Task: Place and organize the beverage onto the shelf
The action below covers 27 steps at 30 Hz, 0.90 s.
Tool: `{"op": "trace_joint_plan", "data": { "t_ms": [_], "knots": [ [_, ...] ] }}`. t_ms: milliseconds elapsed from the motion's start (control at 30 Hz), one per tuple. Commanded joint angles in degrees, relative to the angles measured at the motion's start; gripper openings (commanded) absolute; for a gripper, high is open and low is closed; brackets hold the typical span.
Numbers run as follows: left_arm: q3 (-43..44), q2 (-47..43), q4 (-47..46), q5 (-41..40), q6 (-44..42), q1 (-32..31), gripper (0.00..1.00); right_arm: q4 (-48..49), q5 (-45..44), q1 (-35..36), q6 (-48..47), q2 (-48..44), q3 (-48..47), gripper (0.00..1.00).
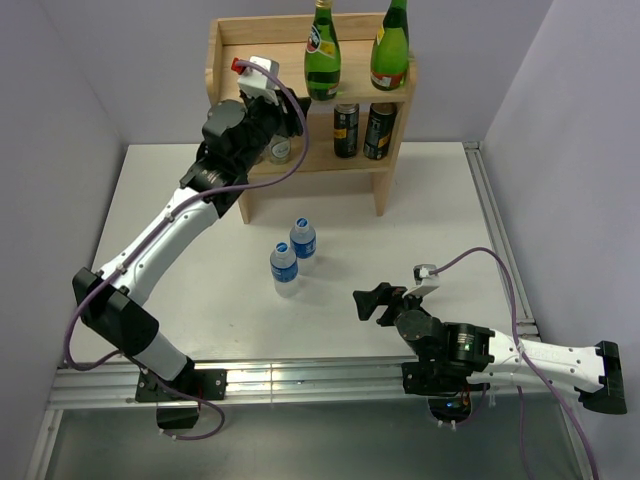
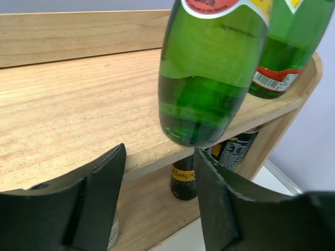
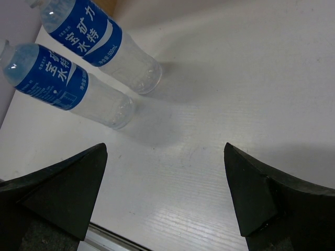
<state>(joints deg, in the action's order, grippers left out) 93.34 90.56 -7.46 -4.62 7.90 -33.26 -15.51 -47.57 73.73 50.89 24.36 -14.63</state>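
1. Left gripper [image 2: 159, 157]: jaws parted about as wide as a bottle, with nothing between them. It is raised to the front edge of the shelf's top board, at the left half of the shelf in the top view [image 1: 288, 112].
2. Green glass bottle [image 2: 209, 78]: just beyond the left fingertips [image 2: 112, 172]. It stands upright at the front edge of the top board, clear of both fingers [image 1: 321, 55].
3. Second green glass bottle [image 2: 285, 47]: same board, to the right of the first, near the right end [image 1: 391, 50].
4. Shelf [image 1: 225, 60]: light wood, two tiers, at the far edge of the table against the back wall; top board bare on its left half [image 2: 63, 94].
5. Lower tier: two dark cans side by side, under the green bottles [image 1: 346, 130] [image 1: 380, 130]. From the left wrist, one shows a yellow label [image 2: 183, 180]. A clear container [image 1: 280, 152] sits further left, mostly hidden by the arm.
6. Right gripper [image 3: 163, 157]: jaws wide apart and empty, held low over the white table [image 3: 235, 78] near the front right, well apart from the shelf [image 1: 372, 303].
7. Two clear water bottles with blue labels [image 3: 99, 44] [image 3: 63, 83]: upright on the table, just beside each other, between the right gripper and the shelf [image 1: 303, 238] [image 1: 284, 268]. Neither gripper touches them.
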Motion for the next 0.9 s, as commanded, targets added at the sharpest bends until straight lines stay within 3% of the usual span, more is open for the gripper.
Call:
{"op": "trace_joint_plan", "data": {
  "t_ms": [0,33,200,867],
  "knots": [
    [0.96,3.74,11.59,-3.64,1.5,0.82,0.59,1.01,-1.91,0.45,-0.01,0.16,-0.31,0.99],
    [2.01,4.09,11.68,-3.55,1.42,0.82,0.53,1.01,-1.91,0.53,-0.01,0.16,-0.31,0.99],
    [6.06,6.9,12.65,-3.11,1.15,0.82,0.44,1.18,-1.91,0.53,-0.09,0.6,-0.4,0.99],
    [19.33,18.06,15.11,2.86,4.58,0.39,0.45,1.44,-1.91,0.45,-0.27,1.57,-0.66,0.99]
  ]
}}
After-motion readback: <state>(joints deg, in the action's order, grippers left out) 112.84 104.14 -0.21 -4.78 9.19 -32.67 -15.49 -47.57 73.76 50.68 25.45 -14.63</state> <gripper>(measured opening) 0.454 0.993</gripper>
